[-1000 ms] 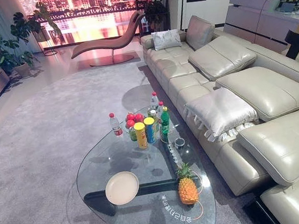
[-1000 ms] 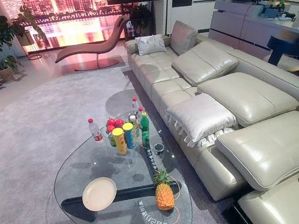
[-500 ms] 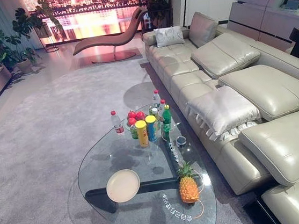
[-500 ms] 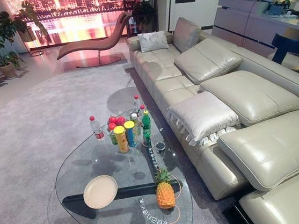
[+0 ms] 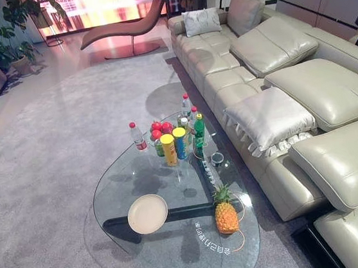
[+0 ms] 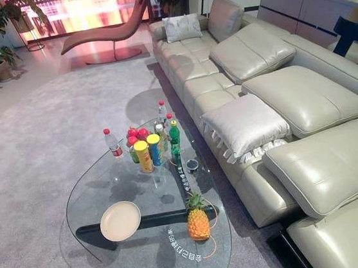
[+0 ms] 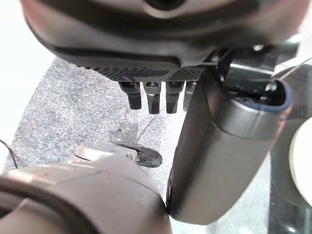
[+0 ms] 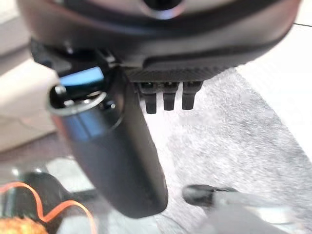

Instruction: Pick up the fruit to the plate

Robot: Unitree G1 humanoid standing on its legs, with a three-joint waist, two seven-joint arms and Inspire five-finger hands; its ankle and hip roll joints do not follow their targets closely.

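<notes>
Above the grey carpet beside the glass coffee table (image 5: pixel 118 193), the left hand (image 7: pixel 156 73) hangs with its fingers (image 7: pixel 154 100) pointing straight down in a row and its thumb (image 7: pixel 219 146) standing out beside them, relaxed and holding nothing. Its wrist view catches a slice of the table's edge and a pale curve of the plate at the side. The right hand (image 8: pixel 165 73) hangs the same way over the carpet, fingers straight, thumb (image 8: pixel 117 151) extended, empty; the pineapple's orange skin and an orange line on the glass show in a corner of its wrist view.

On the near end of the table the pineapple (image 5: pixel 225 214) stands upright, golden-orange with a green crown, just beside a curved orange line marked on the glass. A cream round plate (image 5: pixel 147 213) lies flat, apart from the pineapple. At the far end red apples (image 5: pixel 160 129) sit among a cluster of bottles and tall cans (image 5: pixel 174 144). A beige leather sofa (image 5: pixel 329 91) runs along the table's right side.
</notes>
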